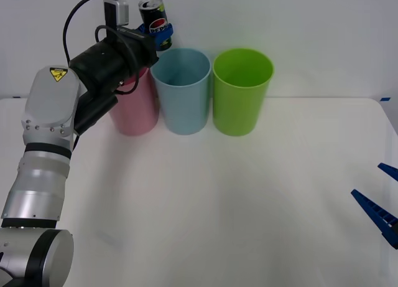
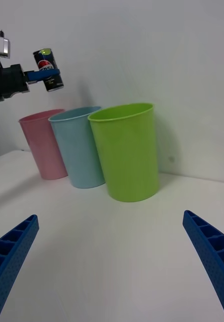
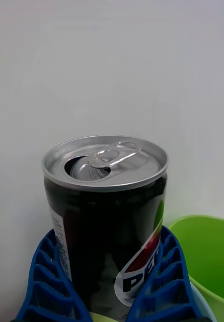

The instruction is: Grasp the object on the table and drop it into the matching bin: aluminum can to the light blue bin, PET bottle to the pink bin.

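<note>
One can (image 1: 154, 20) is in play, held aloft in the left gripper (image 1: 159, 33), whose blue ribbed fingers (image 3: 46, 282) are clamped on its lower body from either side. Its long axis runs close to vertical with a slight lean, silver top upward; the left wrist view shows the pull tab lying flat and the mouth opened, with the logo facing partly toward the lime side. From the front view the can hangs above the rear of the bin row, over the gap between the pink bin (image 1: 135, 109) and the blue bin (image 1: 182, 91), just above the blue bin's near-left rim; whether it sits squarely over the blue opening cannot be told. Three bins stand upright in a row at the far edge of the table (image 1: 236, 206), against a plain wall: pink at the left, blue in the middle, a lime bin (image 1: 242, 91) at the right, each touching or nearly touching its neighbour. The left arm's black forearm crosses in front of the pink bin and hides its rim and upper part. The can's base shows below the fingers. The right gripper (image 1: 382, 203) rests low over the table's right edge, well apart from the bins, fingers spread wide and holding nothing; it is cut off by the frame.
</note>
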